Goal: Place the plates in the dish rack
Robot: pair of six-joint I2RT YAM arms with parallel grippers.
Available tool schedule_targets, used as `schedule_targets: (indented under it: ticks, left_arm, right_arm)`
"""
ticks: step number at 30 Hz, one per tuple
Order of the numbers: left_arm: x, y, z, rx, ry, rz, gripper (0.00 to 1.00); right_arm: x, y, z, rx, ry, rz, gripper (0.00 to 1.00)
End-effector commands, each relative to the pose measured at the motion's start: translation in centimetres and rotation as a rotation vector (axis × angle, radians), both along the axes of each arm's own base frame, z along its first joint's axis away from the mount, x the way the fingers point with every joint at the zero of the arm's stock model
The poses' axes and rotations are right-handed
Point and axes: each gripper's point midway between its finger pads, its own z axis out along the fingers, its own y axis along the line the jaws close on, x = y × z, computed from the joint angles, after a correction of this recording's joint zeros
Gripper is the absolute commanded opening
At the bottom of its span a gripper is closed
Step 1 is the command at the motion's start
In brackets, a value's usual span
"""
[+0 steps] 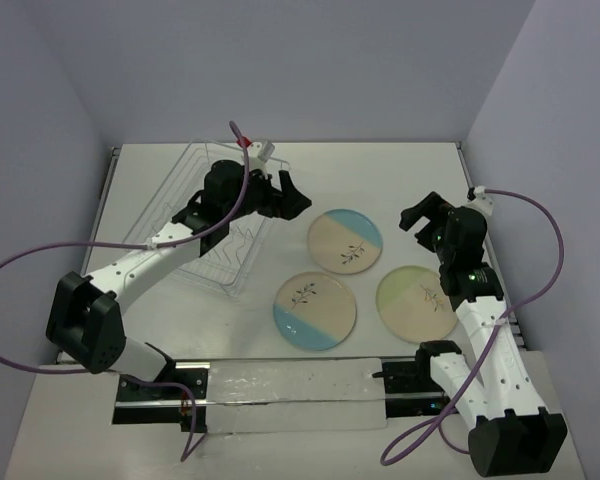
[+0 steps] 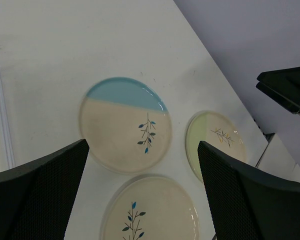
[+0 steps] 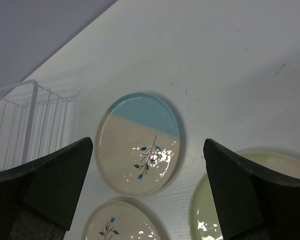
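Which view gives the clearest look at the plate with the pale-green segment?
Top external: the round cream plate with the pale-green segment shows nearly whole, from above. In the left wrist view a black finger covers its lower edge; the right wrist view catches only part of it.

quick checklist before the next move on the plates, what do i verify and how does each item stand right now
1. Left gripper open and empty: ok.
2. Right gripper open and empty: ok.
3. Far blue plate, near blue plate and green plate lie flat on the table, none stacked: ok.
4. Dish rack upright, no plate in it: ok.
5. Rack slots unobstructed: cannot tell, the left arm lies over part of it.
6. Only one gripper aimed at each plate: looks not ok, both wrist views centre on the far blue plate.
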Motion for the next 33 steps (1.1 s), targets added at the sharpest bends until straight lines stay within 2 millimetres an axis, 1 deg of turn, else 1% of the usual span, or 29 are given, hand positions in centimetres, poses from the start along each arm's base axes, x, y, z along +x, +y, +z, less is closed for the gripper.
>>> schedule_targets:
  ticks: [1, 5, 7, 8, 10, 11, 13, 14, 15, 16, 18, 19, 20, 21, 23, 25, 28, 33]
  left_arm:
    - [0.5, -1.4, 3.2, -0.066, -0.076, -0.031, 0.99]
    - [1.3, -2.3, 1.2, -0.071, -0.024, -0.020, 0.99]
    - [2.3, -3.2, -1.0, -0.060, 0.033, -0.016, 0.99]
    - [2.6, -3.6, -1.3, -0.062, 0.051, -0.021, 0.99]
    - [3.5, -4.4, -3.0, -0.044, 0.102, -0.019, 0.99]
    - [4.0, -4.7, -3.5, -0.040, 0.109, -0.017, 0.99]
    - [4.9, -5.2, -5.3, -0.023, 0.157, 0.003, 0.98]
    - [5.2, -5.3, -6.0, -0.014, 0.171, 0.014, 0.98]
    - [5.7, -5.4, -6.3, -0.013, 0.175, 0.029, 0.98]
    - [6.1, -5.5, -6.7, -0.014, 0.179, 0.037, 0.98]
    - [6.8, -5.7, -7.3, -0.015, 0.182, 0.053, 0.98]
    - [7.3, -5.8, -8.1, -0.009, 0.203, 0.063, 0.96]
    - [7.9, -5.9, -9.6, 0.012, 0.238, 0.074, 0.94]
    - [8.2, -6.1, -8.8, 0.000, 0.225, 0.074, 0.93]
    - [8.9, -6.2, -10.4, 0.009, 0.258, 0.085, 0.93]
    - [9.1, -6.3, -11.1, 0.002, 0.275, 0.086, 0.95]
    - [9.2, -6.5, -12.2, 0.012, 0.297, 0.080, 0.95]
    - [9.3, -7.0, -14.9, 0.053, 0.343, 0.084, 0.95]
  right_arm:
    - [-0.1, -0.6, 0.6, -0.025, -0.028, -0.018, 1.00]
    - [0.1, 0.0, -0.4, -0.034, -0.003, 0.026, 1.00]
    - [0.5, 0.0, -1.6, -0.021, 0.034, 0.015, 1.00]
    - [0.7, 0.1, -2.3, -0.017, 0.056, 0.018, 1.00]
    - [1.2, 0.4, -3.3, -0.007, 0.093, 0.036, 1.00]
    - [1.3, 0.6, -3.3, -0.005, 0.092, 0.046, 1.00]
    - [2.2, 0.9, -4.8, 0.007, 0.142, 0.055, 1.00]
    - [2.3, 1.0, -5.1, 0.015, 0.150, 0.054, 0.99]
    - [2.7, 1.2, -6.2, 0.029, 0.183, 0.058, 0.99]
    - [3.0, 1.6, -6.9, 0.041, 0.195, 0.080, 0.99]
    - [3.6, 2.2, -7.3, 0.058, 0.190, 0.109, 0.98]
    - [3.8, 2.9, -8.2, 0.079, 0.209, 0.143, 0.97]
    - [4.1, 3.6, -8.6, 0.095, 0.211, 0.178, 0.95]
    - [4.4, 3.9, -8.7, 0.103, 0.212, 0.195, 0.95]
    - [4.9, 4.3, -9.7, 0.118, 0.239, 0.216, 0.94]
    - [5.1, 4.5, -10.5, 0.123, 0.263, 0.220, 0.95]
    - [5.3, 4.7, -11.7, 0.138, 0.301, 0.223, 0.96]
    - [5.3, 5.3, -13.5, 0.169, 0.354, 0.237, 0.96]
